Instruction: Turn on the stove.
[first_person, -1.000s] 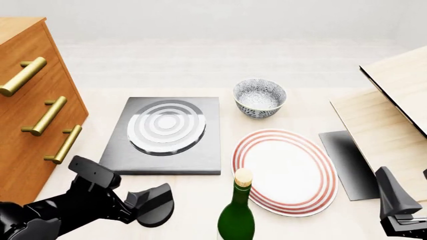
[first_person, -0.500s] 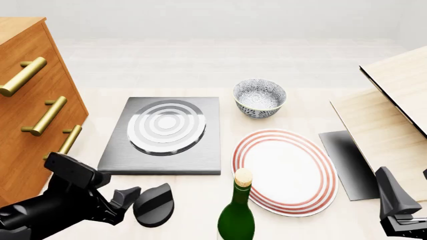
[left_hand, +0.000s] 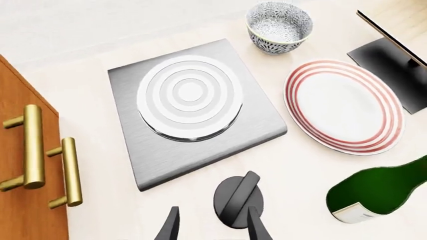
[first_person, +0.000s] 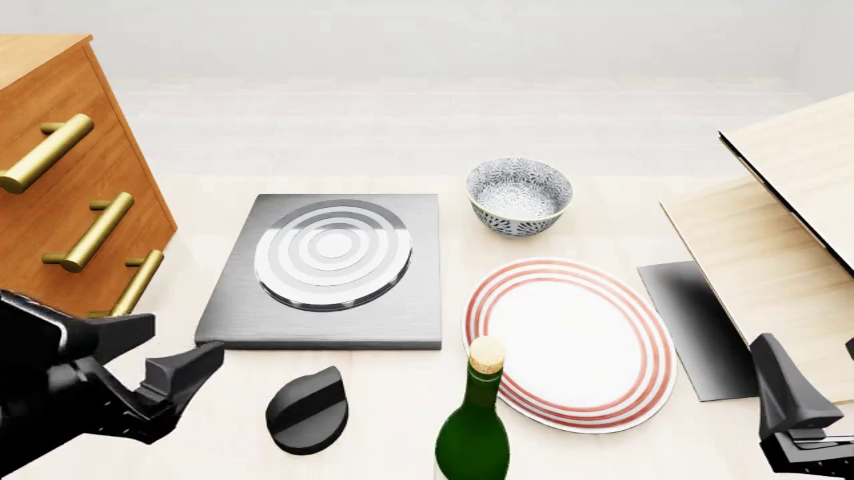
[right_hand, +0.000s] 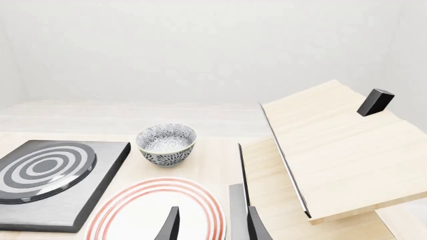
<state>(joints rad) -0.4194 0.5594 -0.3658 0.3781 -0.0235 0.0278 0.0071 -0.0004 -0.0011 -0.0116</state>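
**Left arm clear of the knob; whether the stove was on could not be told**

In the front view the stove (first_person: 327, 270) sat a little left of centre on the table (first_person: 400, 385), with its black oval knob (first_person: 308, 408) lying apart from it on the bare top, toward 6 o'clock of the hotplate. The left gripper (first_person: 160, 385) stood at about 9 o'clock of the knob, near it but not touching. Its fingers (left_hand: 172, 226) were spread apart and held nothing; in the left wrist view the knob showed just beyond one fingertip rather than squarely between the two.

As a judgement, the task stood at the knob stage. The ridge lay at a slant in both views, yet no mark, lamp or glow on the silver rings told on from off, so it could not be said whether the turn was done or was yet to come. If not done, what remained was to close on the ridge and twist.

The right gripper (right_hand: 210, 224) hung to the right of the striped plate (right_hand: 157, 210), fingers apart and empty, well apart from the stove.

Much was cut off. The green bottle (first_person: 474, 425) ran off the bottom edge of the front view, at 3 o'clock of the knob. The left arm's bulk was clipped at the corner, and the right arm showed there only as a dark wedge.
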